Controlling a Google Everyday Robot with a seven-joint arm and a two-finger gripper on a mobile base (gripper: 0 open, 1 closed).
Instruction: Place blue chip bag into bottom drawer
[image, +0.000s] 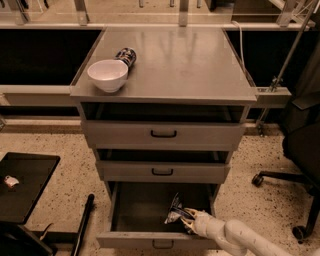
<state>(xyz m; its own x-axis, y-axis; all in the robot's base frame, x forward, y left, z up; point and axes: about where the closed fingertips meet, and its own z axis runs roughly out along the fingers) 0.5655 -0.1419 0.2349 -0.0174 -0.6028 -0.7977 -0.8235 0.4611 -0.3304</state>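
The blue chip bag (174, 211), crumpled with shiny silvery patches, is inside the open bottom drawer (135, 241) near its right front corner. My gripper (186, 218) reaches in from the lower right on a white arm (235, 237). It is shut on the bag's right edge and holds it just over the drawer floor. The drawer is pulled well out, and its dark loop handle shows at the bottom edge of the view. The two drawers above it are partly open.
A white bowl (107, 75) and a small dark can (126, 56) lying on its side sit on the grey cabinet top (190, 65). A black office chair (300, 150) stands at the right. A black flat case (22, 185) and a black pole (84, 225) lie on the speckled floor at the left.
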